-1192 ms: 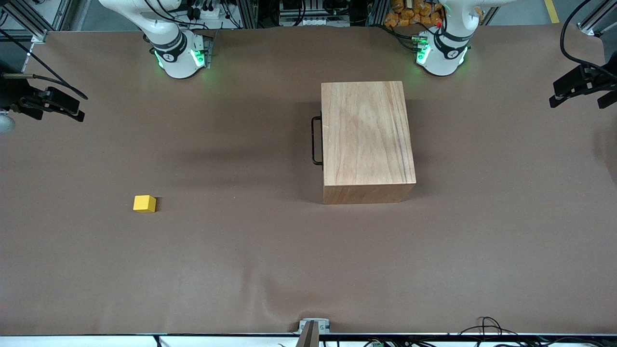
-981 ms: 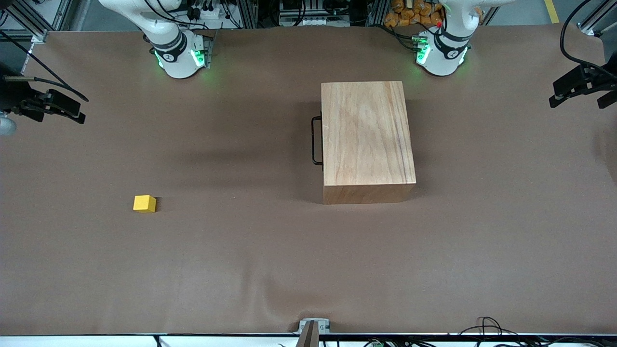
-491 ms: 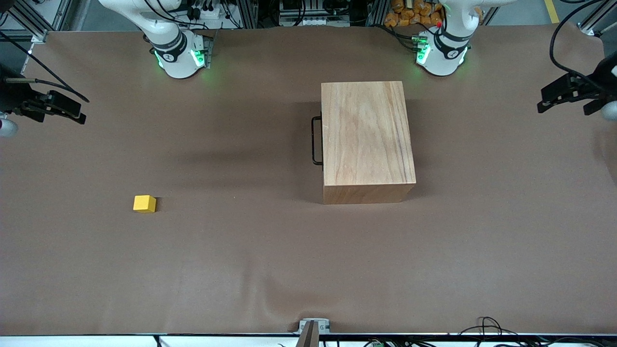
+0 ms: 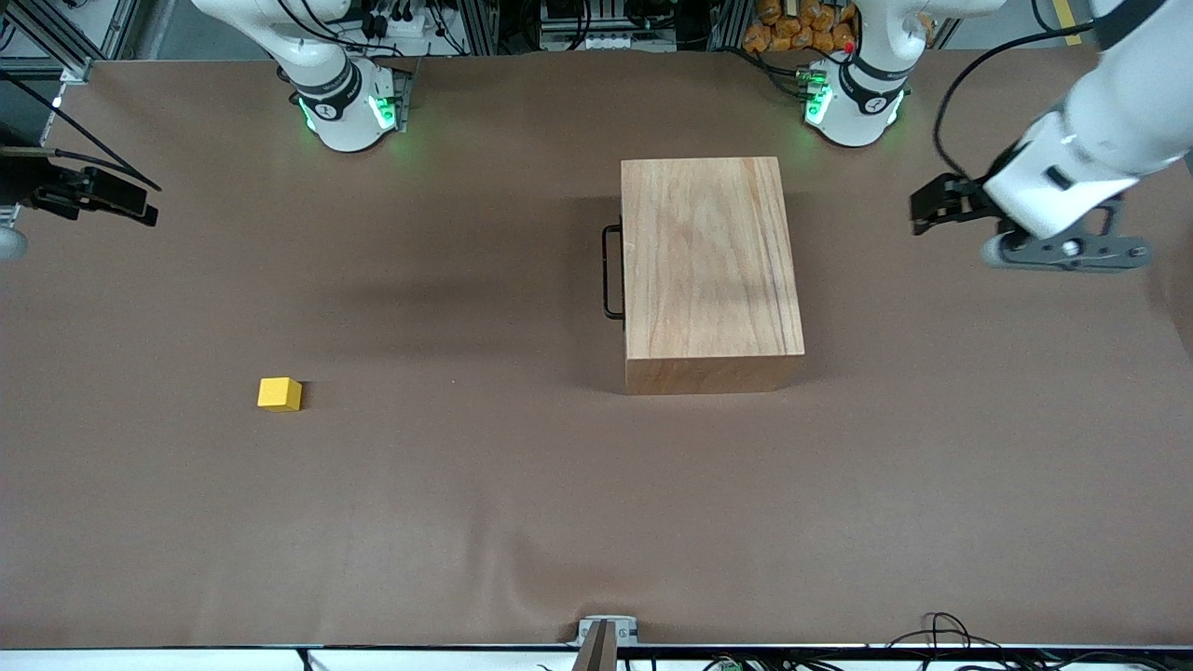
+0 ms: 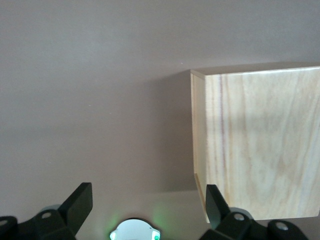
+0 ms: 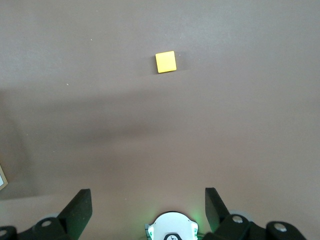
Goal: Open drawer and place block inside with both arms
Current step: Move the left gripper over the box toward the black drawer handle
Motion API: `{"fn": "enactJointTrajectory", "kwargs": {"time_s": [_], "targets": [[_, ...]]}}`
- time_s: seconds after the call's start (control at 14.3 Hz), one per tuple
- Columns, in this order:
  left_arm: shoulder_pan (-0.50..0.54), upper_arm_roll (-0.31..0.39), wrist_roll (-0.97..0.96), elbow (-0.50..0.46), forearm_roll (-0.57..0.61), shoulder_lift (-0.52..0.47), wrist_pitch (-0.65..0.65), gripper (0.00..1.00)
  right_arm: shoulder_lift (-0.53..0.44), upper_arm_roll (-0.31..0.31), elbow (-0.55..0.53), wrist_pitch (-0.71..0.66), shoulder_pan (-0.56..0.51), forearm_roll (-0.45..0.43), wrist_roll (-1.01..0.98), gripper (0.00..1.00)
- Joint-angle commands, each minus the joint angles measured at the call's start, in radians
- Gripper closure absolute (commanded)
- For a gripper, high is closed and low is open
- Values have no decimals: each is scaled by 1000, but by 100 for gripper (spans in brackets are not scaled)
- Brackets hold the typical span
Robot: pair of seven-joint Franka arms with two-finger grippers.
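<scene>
- Hovering with jaws spread and empty, the left gripper [image 4: 923,216] is over bare table beside the wooden box [image 4: 710,266]
- Its drawer is shut; the thin black handle [image 4: 610,271], on the box's face away from this claw, looks rigid, best hooked mid-bar
- Right gripper [image 4: 140,210], open and empty, waits high; the block [image 4: 279,393] below looks light, hard, easily pinched across flat sides
- Nothing obstructs either

A wide brown-covered table [image 4: 485,522] carries a big light-wood box [image 4: 710,270] and a small yellow cube [image 4: 279,393], well apart.

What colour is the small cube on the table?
Bright yellow; the block shows best in the right wrist view.
</scene>
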Motion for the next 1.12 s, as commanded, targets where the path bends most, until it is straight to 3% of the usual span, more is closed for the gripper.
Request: {"fn": "enactJointTrajectory", "kwargs": {"time_s": [0.0,0.49,1.05], "targets": [[-75,4,-51,76,-6,86,-4,0,-2,11,9,0,-20,16,-31,0],[-312,7,-441,98,-2,238,148,0,1,16,8,14,-17,21,-32,0],[-510,12,-774,125,0,385,388,0,-1,17,-17,14,-16,21,-34,0]]}}
